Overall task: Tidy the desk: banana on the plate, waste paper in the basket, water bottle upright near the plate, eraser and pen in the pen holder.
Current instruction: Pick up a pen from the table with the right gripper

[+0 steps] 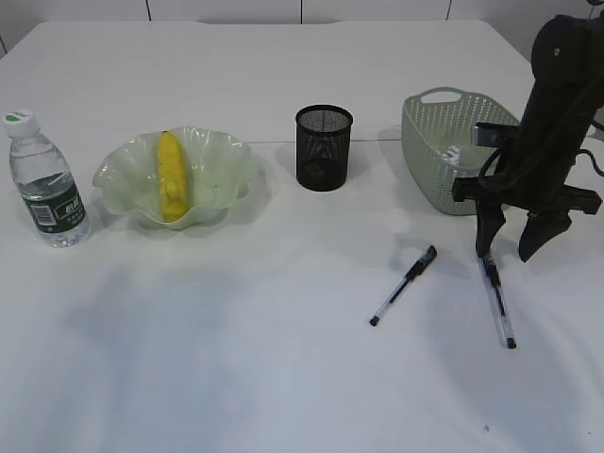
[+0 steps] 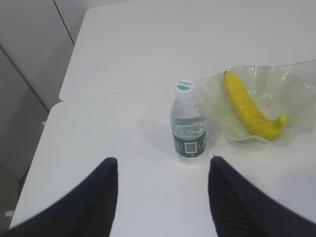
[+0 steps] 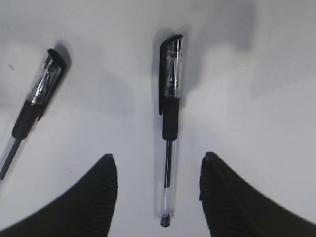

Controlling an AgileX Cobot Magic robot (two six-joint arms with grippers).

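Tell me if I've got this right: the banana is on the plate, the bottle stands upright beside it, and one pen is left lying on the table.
Not quite: two pens lie on the table, not one. The exterior view shows one pen in front of the pen holder and a second pen under the open right gripper. The banana on the plate and the upright bottle are as you said.

A wide white smooth table (image 1: 236,359) fills most of the view. A thin seam line (image 1: 274,142) runs across it from left to right, and behind this seam lies a second white table top (image 2: 197,39). Beyond the table's far edge stands a white panelled wall (image 1: 226,9). Left of the table is grey floor (image 2: 24,74). A small dark speck (image 1: 486,427) lies near the table's front edge.
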